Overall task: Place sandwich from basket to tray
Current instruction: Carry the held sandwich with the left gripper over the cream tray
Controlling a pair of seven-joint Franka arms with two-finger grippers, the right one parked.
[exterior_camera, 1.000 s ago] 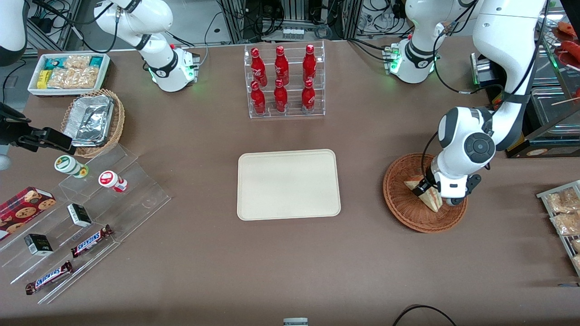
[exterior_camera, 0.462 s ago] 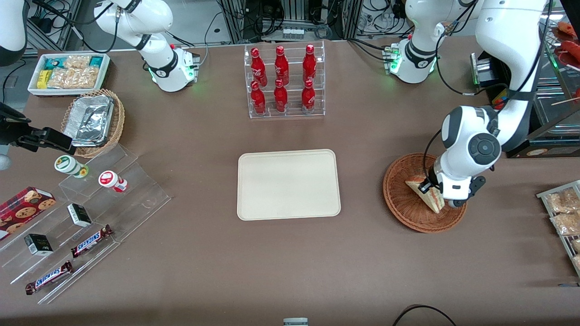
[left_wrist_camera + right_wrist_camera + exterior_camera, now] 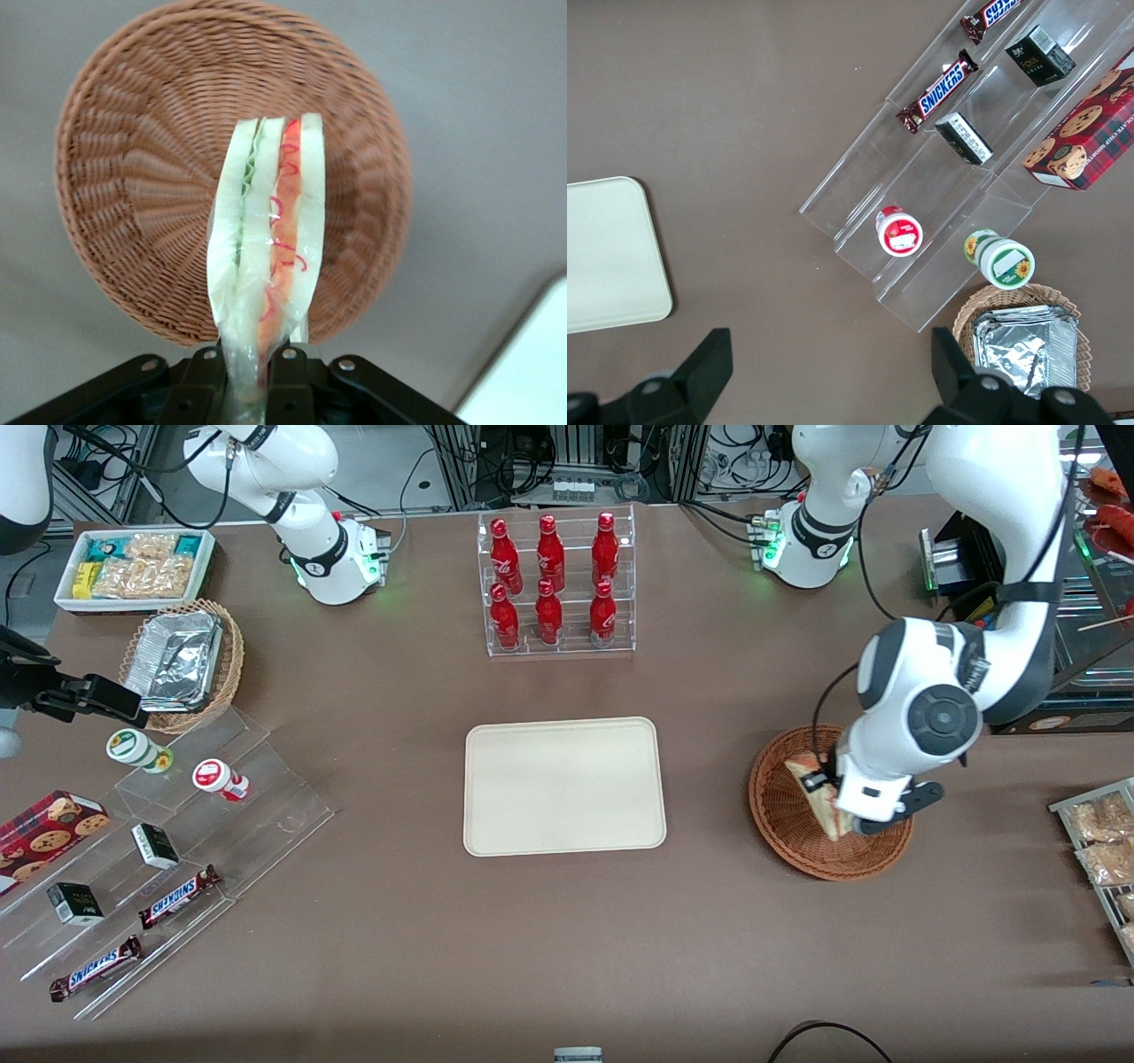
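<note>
Brown table [image 3: 709, 921]: end effector [image 3: 257, 372] grips sandwich [image 3: 266, 257] above basket [image 3: 133, 177].

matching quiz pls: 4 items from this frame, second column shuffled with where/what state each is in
Column 1:
1. sandwich
2. basket
3. tray
4. gripper

Column 2:
A. bare, flat on the table, nearer the front camera than the bottle rack
B. shut on the sandwich, above the basket
C. pinched at one end, filling edge facing the wrist camera
D. under the sandwich, toward the working arm's end of the table

Pairs: 1-C, 2-D, 3-A, 4-B
</note>
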